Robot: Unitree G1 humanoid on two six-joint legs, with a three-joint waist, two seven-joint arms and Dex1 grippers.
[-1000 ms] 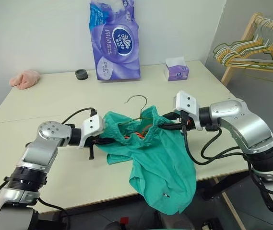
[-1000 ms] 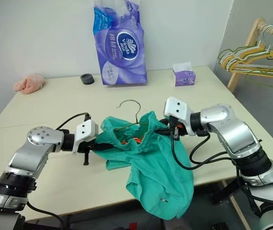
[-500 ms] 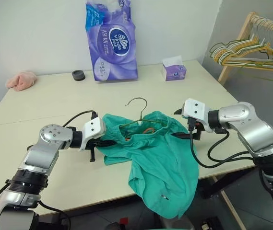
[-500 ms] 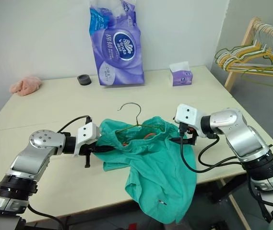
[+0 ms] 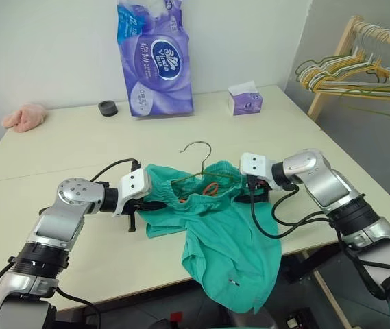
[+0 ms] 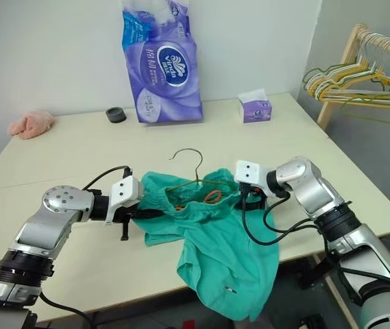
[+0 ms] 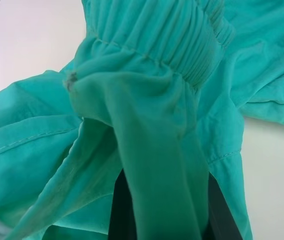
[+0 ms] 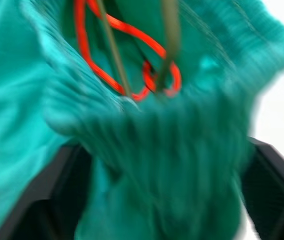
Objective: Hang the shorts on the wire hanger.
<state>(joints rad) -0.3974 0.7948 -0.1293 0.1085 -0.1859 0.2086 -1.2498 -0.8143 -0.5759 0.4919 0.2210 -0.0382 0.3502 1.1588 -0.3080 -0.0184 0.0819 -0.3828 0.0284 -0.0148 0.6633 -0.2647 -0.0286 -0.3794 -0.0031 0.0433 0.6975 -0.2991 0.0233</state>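
Note:
The teal shorts (image 5: 230, 236) lie near the table's front edge, one leg drooping over it. The wire hanger (image 5: 198, 146) sits inside the waistband with its hook sticking out toward the back; its olive wire (image 8: 113, 55) crosses an orange drawstring (image 8: 132, 30). My left gripper (image 5: 149, 203) is shut on the waistband's left side, and bunched cloth runs between its fingers (image 7: 122, 210). My right gripper (image 5: 247, 196) is at the waistband's right end, open. Its fingers (image 8: 47, 190) stand wide apart with gathered waistband cloth between them.
On the cream table (image 5: 78, 144), a purple tissue pack (image 5: 152, 58), a small tissue box (image 5: 244, 101), a black round cap (image 5: 107, 107) and a pink cloth (image 5: 23, 116) stand at the back. A wooden rack of coloured hangers (image 5: 352, 68) is at the far right.
My right gripper let go of the waistband, drew off to the right, then came back lower against its right end with its fingers apart. The left gripper stayed put.

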